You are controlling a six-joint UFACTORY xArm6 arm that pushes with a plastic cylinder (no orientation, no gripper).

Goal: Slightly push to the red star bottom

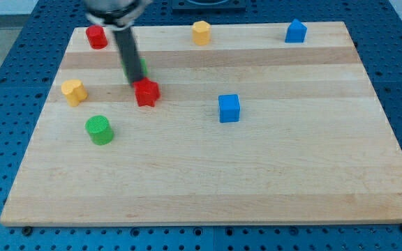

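Note:
The red star lies on the wooden board at the upper left. My tip is at the star's upper left edge, touching or nearly touching it. The dark rod rises from there toward the view's top. A green block is mostly hidden behind the rod, just above the star.
A red cylinder sits at the top left corner. A yellow block is left of the star, a green cylinder below left. A yellow block and a blue block sit along the top edge. A blue cube is mid-board.

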